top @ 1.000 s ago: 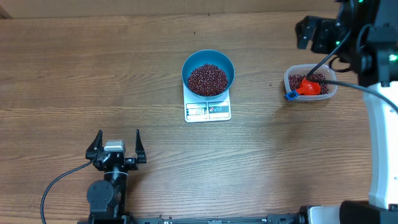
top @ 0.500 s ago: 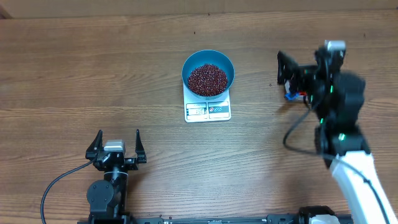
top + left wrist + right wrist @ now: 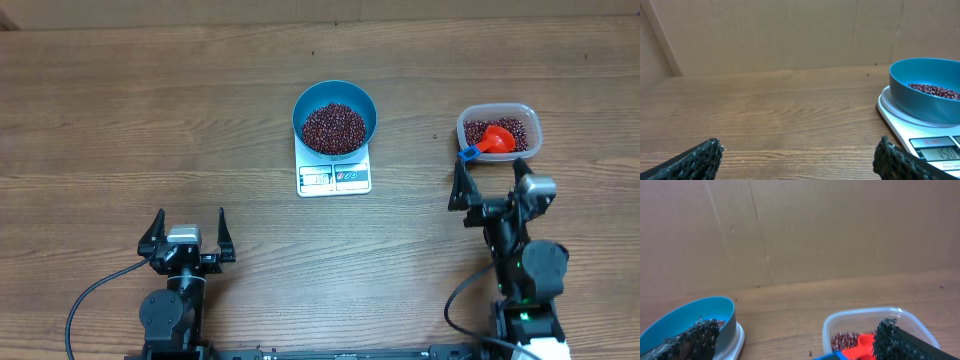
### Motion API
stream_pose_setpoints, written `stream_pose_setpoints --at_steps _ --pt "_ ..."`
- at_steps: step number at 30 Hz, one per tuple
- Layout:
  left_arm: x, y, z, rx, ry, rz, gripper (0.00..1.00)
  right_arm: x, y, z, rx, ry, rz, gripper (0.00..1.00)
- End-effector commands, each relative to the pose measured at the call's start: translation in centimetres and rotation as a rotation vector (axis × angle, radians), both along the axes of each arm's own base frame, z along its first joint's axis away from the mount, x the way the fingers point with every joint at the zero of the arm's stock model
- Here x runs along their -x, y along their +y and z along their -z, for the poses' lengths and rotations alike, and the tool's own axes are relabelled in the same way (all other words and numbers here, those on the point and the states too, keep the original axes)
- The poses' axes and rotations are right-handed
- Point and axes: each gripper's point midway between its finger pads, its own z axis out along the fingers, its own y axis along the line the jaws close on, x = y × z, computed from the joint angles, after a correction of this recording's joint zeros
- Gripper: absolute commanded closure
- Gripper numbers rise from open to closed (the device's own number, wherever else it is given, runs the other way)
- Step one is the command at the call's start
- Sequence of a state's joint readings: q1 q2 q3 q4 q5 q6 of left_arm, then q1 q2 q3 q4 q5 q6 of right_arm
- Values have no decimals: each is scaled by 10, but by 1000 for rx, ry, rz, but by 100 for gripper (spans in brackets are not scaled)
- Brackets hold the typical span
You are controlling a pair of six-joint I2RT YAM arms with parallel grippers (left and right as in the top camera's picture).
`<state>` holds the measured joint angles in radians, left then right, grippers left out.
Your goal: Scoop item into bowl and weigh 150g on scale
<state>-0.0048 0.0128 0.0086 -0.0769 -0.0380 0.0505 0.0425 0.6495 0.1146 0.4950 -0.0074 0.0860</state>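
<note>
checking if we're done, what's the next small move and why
Probably just let the right arm finish moving back and down and leave the left one parked: the display on the scale seems to read 150, the bowl of beans sits on it, the scoop lies in the tub, and the left gripper and right gripper are open, empty.

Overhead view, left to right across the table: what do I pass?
The left gripper → light-blue bowl of red beans on the white scale → clear tub with red scoop. The right gripper overlaps the tub sideways, so it is left out.
</note>
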Motion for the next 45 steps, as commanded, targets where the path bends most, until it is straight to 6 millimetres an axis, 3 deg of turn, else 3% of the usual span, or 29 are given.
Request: stream_pose_setpoints --at_steps 1,8,17,19,37,42,45 --pt "0 2 0 20 -7 -10 1 15 -3 22 -7 -1 17 0" --pt "0 2 0 20 -7 -10 0 30 -15 38 -2 69 81 0" --pt "0 2 0 20 -7 -10 1 47 -18 39 -2 63 93 0" --pt "0 2 0 20 -7 -10 0 50 -17 31 -5 25 88 0" --pt "0 2 0 20 -7 -10 1 50 -10 33 18 34 47 0" --pt "0 2 0 20 -7 -10 0 51 -30 30 17 25 161 0" --pt "0 2 0 20 -7 -10 0 51 -30 31 17 25 163 0"
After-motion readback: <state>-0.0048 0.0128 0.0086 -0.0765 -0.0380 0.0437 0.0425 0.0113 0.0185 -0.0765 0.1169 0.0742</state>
